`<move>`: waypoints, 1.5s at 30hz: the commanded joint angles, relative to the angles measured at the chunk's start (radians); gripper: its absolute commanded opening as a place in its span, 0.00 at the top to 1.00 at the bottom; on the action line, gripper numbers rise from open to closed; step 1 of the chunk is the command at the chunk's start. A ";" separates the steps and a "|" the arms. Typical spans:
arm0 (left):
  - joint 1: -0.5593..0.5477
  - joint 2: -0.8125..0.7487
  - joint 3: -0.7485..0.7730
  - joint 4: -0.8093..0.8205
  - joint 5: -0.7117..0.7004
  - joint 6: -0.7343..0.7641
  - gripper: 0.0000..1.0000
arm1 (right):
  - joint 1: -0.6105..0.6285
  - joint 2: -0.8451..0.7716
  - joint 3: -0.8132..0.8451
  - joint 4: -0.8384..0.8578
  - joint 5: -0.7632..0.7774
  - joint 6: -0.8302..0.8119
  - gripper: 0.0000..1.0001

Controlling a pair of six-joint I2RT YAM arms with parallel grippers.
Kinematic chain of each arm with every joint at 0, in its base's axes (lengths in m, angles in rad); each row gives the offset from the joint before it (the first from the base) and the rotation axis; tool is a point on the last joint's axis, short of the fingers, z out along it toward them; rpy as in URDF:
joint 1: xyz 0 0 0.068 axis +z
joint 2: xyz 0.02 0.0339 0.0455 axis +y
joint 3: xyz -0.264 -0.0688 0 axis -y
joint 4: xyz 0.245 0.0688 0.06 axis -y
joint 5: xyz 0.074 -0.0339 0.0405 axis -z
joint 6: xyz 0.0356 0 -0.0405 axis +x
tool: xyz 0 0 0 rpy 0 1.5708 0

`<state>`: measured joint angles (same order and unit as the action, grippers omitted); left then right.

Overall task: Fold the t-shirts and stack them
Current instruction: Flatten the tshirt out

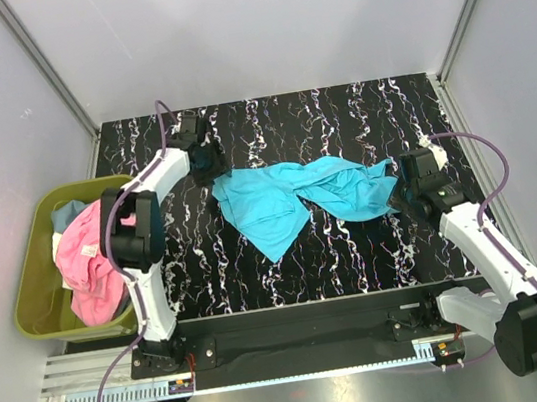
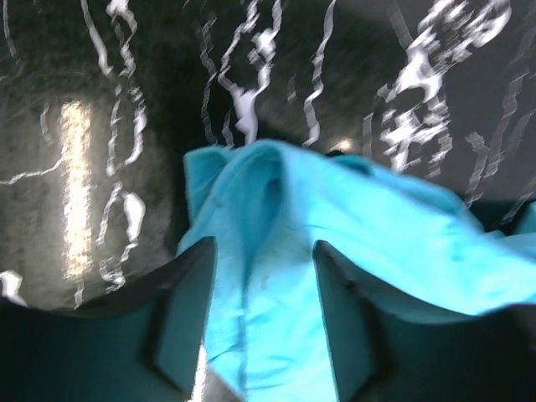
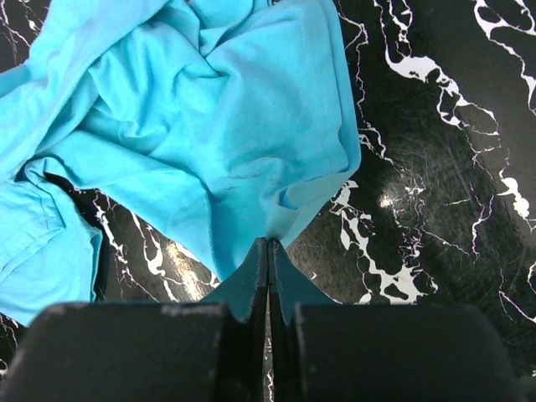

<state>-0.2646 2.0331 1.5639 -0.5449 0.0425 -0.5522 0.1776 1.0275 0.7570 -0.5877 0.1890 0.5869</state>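
Left gripper (image 2: 265, 247): fingers apart, straddling the crumpled turquoise cloth t-shirt (image 1: 270, 211). Right gripper (image 3: 268, 244): fingers pressed together, tips at its hem.

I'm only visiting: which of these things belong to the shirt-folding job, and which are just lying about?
Part of the job:
- turquoise t-shirt, crumpled on the table
- pink t-shirt, in the bin
- pale blue shirt, behind the pink one in the bin

Just there:
- the olive-green bin itself
- the black marbled table
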 commanded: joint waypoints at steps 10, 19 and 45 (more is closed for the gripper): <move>-0.117 -0.439 -0.459 0.032 -0.064 -0.118 0.60 | 0.005 -0.014 0.036 0.035 -0.020 -0.019 1.00; -0.142 -0.420 -0.562 0.211 0.054 -0.170 0.60 | 0.005 -0.040 0.015 0.045 -0.039 -0.006 1.00; -0.147 -0.304 -0.542 0.243 -0.007 -0.176 0.65 | 0.005 -0.024 0.013 0.063 -0.048 -0.006 1.00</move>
<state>-0.4076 1.7248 1.0077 -0.3477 0.0456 -0.7319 0.1776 1.0027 0.7643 -0.5632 0.1535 0.5808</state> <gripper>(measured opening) 0.351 0.011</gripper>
